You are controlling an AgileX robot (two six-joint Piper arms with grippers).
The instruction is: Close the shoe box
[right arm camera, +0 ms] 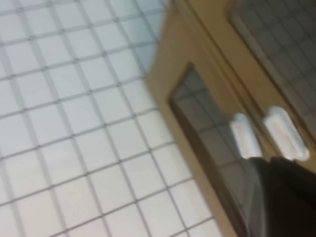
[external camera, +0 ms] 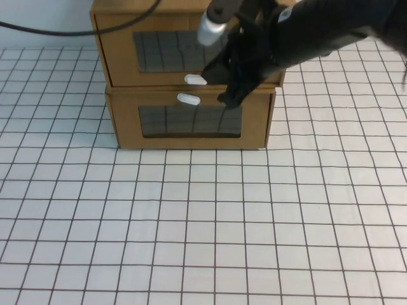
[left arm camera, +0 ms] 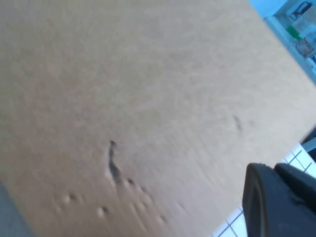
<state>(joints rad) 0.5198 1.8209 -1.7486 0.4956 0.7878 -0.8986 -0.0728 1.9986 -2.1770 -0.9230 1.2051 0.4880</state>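
Observation:
The shoe box (external camera: 165,38) is the upper of two stacked brown cardboard boxes. Its white tab handle (external camera: 195,79) sits below its clear window (external camera: 172,51). My right gripper (external camera: 229,94) reaches in from the upper right with its fingers together, tips in the air in front of the boxes just right of the handles, holding nothing. In the right wrist view the gripper (right arm camera: 281,197) is beside the two white tabs, and the shoe box's tab (right arm camera: 286,132) is the farther one. My left gripper (left arm camera: 279,202) is out of the high view, close against a cardboard face (left arm camera: 148,98).
The twin box (external camera: 191,121) underneath has its white handle (external camera: 188,98) above its window and stands a little farther forward. The white grid-patterned table (external camera: 203,222) stretches out in front and to both sides. A black cable (external camera: 38,28) runs at the back left.

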